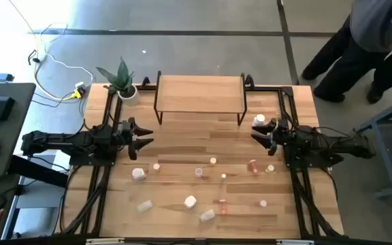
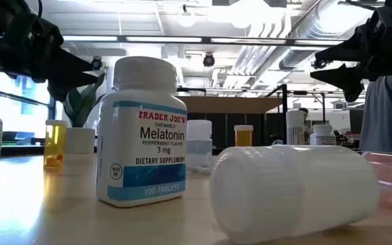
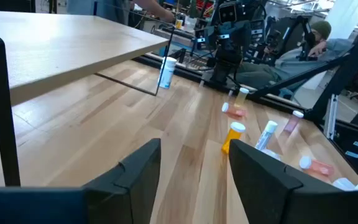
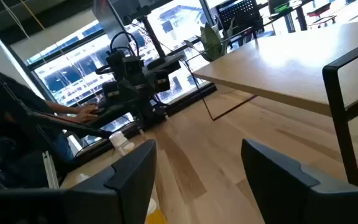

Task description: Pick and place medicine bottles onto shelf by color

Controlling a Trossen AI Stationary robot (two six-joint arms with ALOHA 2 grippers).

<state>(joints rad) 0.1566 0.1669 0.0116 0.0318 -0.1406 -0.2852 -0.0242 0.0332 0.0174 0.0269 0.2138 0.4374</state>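
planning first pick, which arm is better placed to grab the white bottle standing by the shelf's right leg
Right. The right gripper is open and empty beside the white bottle; the left gripper is across the table.

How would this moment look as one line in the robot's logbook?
shelf: bare | medicine bottles: scattered on table | left gripper: open, empty | right gripper: open, empty

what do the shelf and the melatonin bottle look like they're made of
Shelf: a light wood board, matte, grain visible, on thin black legs that look like metal. Melatonin bottle: probably white plastic, slightly glossy, ribbed cap, printed paper or film label.
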